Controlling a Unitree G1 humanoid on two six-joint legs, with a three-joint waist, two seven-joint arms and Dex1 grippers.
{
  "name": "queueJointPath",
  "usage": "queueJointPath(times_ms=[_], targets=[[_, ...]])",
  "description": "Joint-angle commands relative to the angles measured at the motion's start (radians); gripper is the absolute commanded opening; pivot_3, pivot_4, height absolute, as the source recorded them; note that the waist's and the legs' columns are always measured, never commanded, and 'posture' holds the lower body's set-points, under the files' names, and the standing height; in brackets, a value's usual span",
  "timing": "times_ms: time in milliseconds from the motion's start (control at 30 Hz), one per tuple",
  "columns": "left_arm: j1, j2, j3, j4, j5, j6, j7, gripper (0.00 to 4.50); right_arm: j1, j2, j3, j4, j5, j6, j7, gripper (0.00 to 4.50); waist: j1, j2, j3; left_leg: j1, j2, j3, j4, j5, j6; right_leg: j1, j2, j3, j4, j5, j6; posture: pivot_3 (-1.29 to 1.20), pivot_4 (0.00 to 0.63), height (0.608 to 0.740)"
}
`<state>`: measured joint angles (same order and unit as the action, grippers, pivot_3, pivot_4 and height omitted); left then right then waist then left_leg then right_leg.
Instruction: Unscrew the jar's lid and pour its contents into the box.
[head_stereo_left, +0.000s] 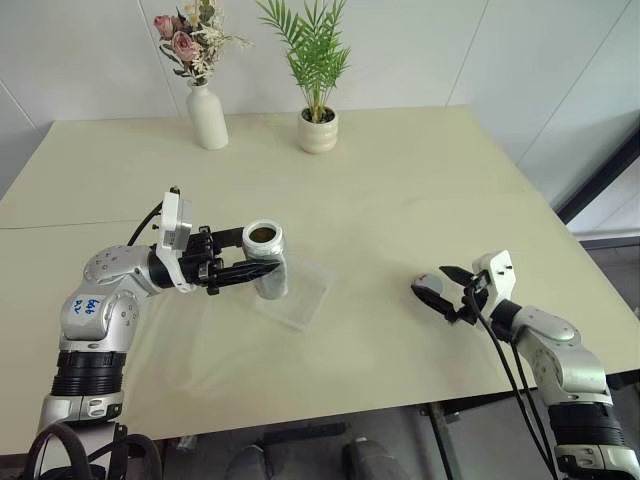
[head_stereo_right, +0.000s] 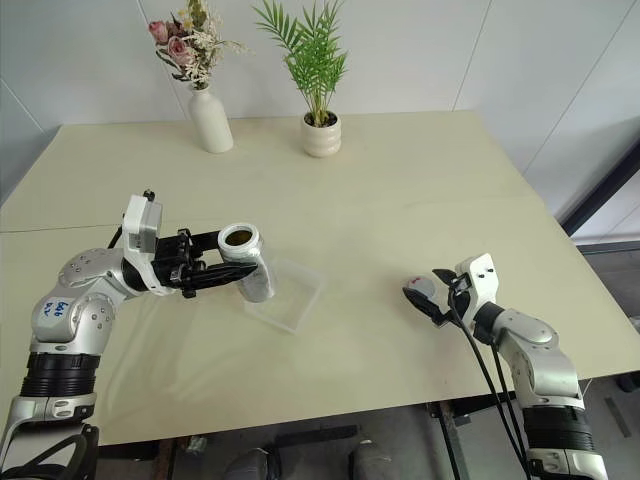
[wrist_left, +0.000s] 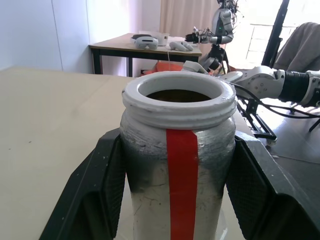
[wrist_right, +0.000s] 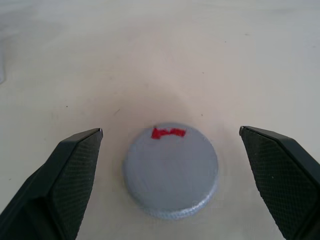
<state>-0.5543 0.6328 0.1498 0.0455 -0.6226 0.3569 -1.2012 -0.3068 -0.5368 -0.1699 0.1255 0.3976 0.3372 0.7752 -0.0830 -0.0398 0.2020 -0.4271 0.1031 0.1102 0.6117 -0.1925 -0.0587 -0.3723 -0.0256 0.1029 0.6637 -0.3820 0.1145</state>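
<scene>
Both steps before pouring appear done: lid lies flat on desk between spread fingers of right hand, while jar, clamped upright by left hand beside box, should be tipped slowly over box.

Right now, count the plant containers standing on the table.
2: a white vase of flowers at the far edge, and a white plant pot beside it, to its right. None seems hidden.
</scene>
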Motion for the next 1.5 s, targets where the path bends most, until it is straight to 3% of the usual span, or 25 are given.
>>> queueJointPath(times_ms=[33, 267, 433, 600, 833, 1500], targets=[[-0.021, 0.015, 0.039, -0.015, -0.026, 0.007, 0.01, 2.45, 0.007, -0.058, -0.056, -0.096, 0.056, 0.029, 0.041, 4.46, 0.0, 0.0, 0.0, 0.0, 0.0, 0.0, 0.0, 0.0, 0.0, 0.0, 0.0, 0.0, 0.0, 0.0, 0.0, 0.0, 0.15, 0.74], [-0.016, 0.03, 0.07, -0.027, -0.028, 0.015, 0.022, 2.45, -0.045, -0.198, -0.075, -0.284, 0.17, 0.137, 0.148, 4.46, -0.001, 0.0, 0.0, 0.0, 0.0, 0.0, 0.0, 0.0, 0.0, 0.0, 0.0, 0.0, 0.0, 0.0, 0.0, 0.0, 0.15, 0.74], [-0.012, 0.048, 0.084, -0.025, -0.006, -0.014, 0.028, 2.45, -0.161, -0.252, 0.016, -0.34, 0.172, 0.156, 0.243, 4.46, -0.001, 0.0, 0.0, 0.0, 0.0, 0.001, 0.0, 0.0, 0.001, 0.0, 0.0, 0.001, 0.0, 0.0, 0.001, 0.0, 0.15, 0.74], [-0.011, 0.091, 0.088, -0.002, 0.017, -0.048, 0.011, 2.45, -0.289, -0.252, 0.073, -0.342, 0.202, 0.158, 0.335, 4.46, 0.0, 0.0, 0.0, 0.0, 0.0, 0.001, 0.0, -0.001, 0.002, -0.001, 0.0, 0.002, -0.001, 0.0, 0.001, 0.0, 0.15, 0.74], [-0.022, 0.151, 0.076, 0.052, 0.08, -0.099, 0.005, 2.45, -0.341, -0.248, 0.18, -0.355, 0.199, 0.193, 0.442, 4.46, 0.001, 0.0, 0.0, 0.0, 0.0, 0.003, 0.0, -0.002, 0.003, -0.001, -0.001, 0.002, -0.001, 0.0, 0.001, 0.0, 0.15, 0.74], [-0.135, 0.152, 0.033, 0.223, 0.266, -0.374, 0.036, 2.45, -0.346, -0.179, 0.209, -0.358, 0.179, 0.201, 0.374, 4.46, 0.0, 0.0, 0.0, 0.0, 0.001, 0.007, 0.002, -0.003, 0.004, -0.002, -0.001, 0.005, 0.0, 0.001, 0.001, 0.0, 0.15, 0.74]])
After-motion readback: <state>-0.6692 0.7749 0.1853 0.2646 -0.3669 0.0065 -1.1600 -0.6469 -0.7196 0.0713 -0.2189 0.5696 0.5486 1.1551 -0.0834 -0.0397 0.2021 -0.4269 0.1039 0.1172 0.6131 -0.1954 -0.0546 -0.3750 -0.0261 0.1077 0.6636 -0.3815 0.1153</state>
